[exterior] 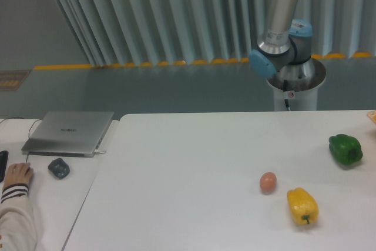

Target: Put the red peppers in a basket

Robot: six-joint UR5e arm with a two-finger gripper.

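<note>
The red peppers are out of view, and so is my gripper; only the arm's base and lower links [282,45] show behind the table's far edge. The basket is hardly visible: a small orange-tan sliver [372,116] at the right border may be part of it, but I cannot tell. On the white table [194,174] lie a green pepper [345,149] at the right, a yellow pepper [302,206] near the front right, and a brownish egg [268,182] just left of the yellow pepper.
A closed silver laptop [69,131] and a small dark mouse-like object [59,168] sit on the side desk at the left. A person's hand in a striped sleeve [16,180] rests at the left edge.
</note>
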